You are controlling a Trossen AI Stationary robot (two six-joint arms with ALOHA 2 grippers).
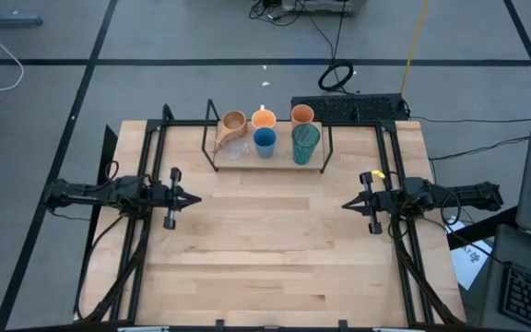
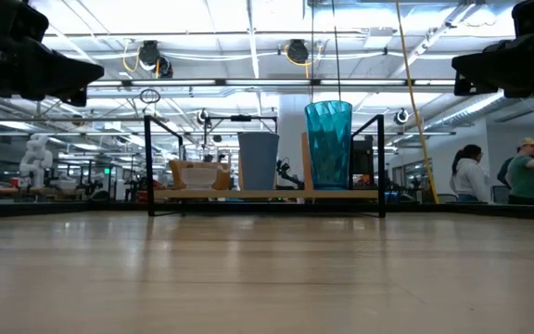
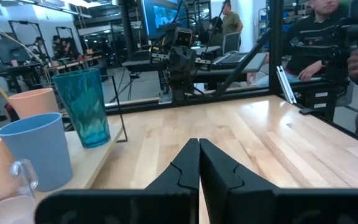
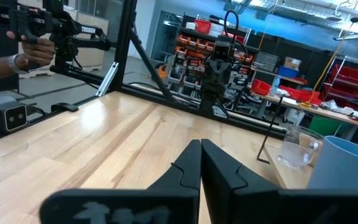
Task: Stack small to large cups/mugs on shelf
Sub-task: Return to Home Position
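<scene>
The shelf (image 1: 270, 164) stands at the table's far middle on black rod legs. On it stand a tan handled mug (image 1: 232, 126), a tiny clear cup (image 1: 235, 150), two orange cups (image 1: 264, 119) (image 1: 302, 114), a blue cup (image 1: 265, 141) and a teal ribbed tumbler (image 1: 306, 143). My left gripper (image 1: 194, 197) is shut and empty above the table's left middle. My right gripper (image 1: 348, 204) is shut and empty above the right middle. Both point at each other.
A black keyboard (image 1: 348, 108) lies behind the shelf at the table's far edge. Black frame rails (image 1: 146, 184) run along the table's left and right sides. Bare tabletop (image 1: 270, 249) lies between the grippers and toward the near edge. People (image 2: 525, 172) are in the room beyond.
</scene>
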